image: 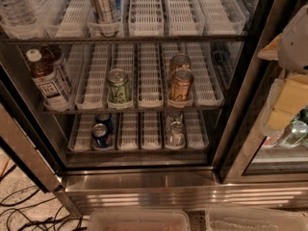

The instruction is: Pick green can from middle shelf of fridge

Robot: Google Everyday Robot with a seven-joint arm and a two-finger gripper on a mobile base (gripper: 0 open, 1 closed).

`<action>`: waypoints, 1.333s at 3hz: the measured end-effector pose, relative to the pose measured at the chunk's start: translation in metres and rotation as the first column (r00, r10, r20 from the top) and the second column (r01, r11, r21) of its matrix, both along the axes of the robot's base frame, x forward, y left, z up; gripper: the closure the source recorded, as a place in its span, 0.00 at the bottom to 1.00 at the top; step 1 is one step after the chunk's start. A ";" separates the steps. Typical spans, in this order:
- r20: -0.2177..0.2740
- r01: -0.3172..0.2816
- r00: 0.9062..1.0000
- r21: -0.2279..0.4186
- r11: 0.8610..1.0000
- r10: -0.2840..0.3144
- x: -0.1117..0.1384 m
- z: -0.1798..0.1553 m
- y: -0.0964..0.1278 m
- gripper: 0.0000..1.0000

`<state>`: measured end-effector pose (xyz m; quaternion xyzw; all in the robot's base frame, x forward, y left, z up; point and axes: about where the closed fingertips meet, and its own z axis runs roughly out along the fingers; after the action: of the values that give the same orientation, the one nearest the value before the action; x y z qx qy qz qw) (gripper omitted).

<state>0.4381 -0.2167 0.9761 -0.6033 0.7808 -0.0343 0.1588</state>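
Note:
The green can stands upright at the front of a white lane tray on the middle shelf of the fridge, left of centre. Its silver lid faces the camera. Nothing touches it. My gripper shows partly in the camera view. A pale grey rounded part at the right edge belongs to it; its fingers show below and to the left.
Two copper-orange cans stand one behind the other two lanes right of the green can. A tea bottle stands at the shelf's left end. A blue can is on the lower shelf and a tall can on the top shelf. Plastic bins sit on the floor below.

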 end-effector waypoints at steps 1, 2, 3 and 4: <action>0.000 0.000 1.000 0.000 1.000 0.000 0.000 0.000 0.000 0.00; -0.010 0.003 1.000 -0.003 1.000 -0.003 0.003 -0.009 0.002 0.00; -0.026 -0.015 1.000 0.003 1.000 0.015 0.002 -0.036 0.012 0.00; -0.017 -0.043 0.999 0.070 0.997 0.045 -0.013 -0.070 0.031 0.00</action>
<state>0.4254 -0.1859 0.9057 -0.6147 0.7695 0.0022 0.1732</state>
